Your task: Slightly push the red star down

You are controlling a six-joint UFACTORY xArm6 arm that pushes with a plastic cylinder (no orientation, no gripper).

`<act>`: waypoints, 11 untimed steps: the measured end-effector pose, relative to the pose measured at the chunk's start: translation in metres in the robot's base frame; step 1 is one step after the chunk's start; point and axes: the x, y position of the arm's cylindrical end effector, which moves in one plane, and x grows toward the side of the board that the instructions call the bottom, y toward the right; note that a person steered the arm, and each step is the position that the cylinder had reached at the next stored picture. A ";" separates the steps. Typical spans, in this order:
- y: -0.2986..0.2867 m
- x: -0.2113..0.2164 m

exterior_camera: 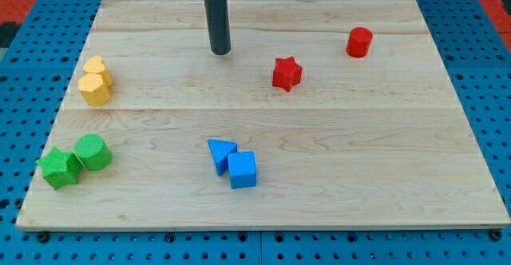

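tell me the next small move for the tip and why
Probably slide my tip toward the view's right until it sits just above the red star, on its top side. Right now the tip stands up and to the left of the star, apart from it, so pushing from here would shove it rightward rather than down.

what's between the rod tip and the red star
Nothing: in the camera view, only bare board separates my tip from the red star, which lies to its right and slightly lower.
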 end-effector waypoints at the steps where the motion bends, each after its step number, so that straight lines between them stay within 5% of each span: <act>1: 0.064 0.008; 2: 0.105 0.026; 4: 0.048 0.058; 9: 0.026 0.058; 11: 0.025 0.170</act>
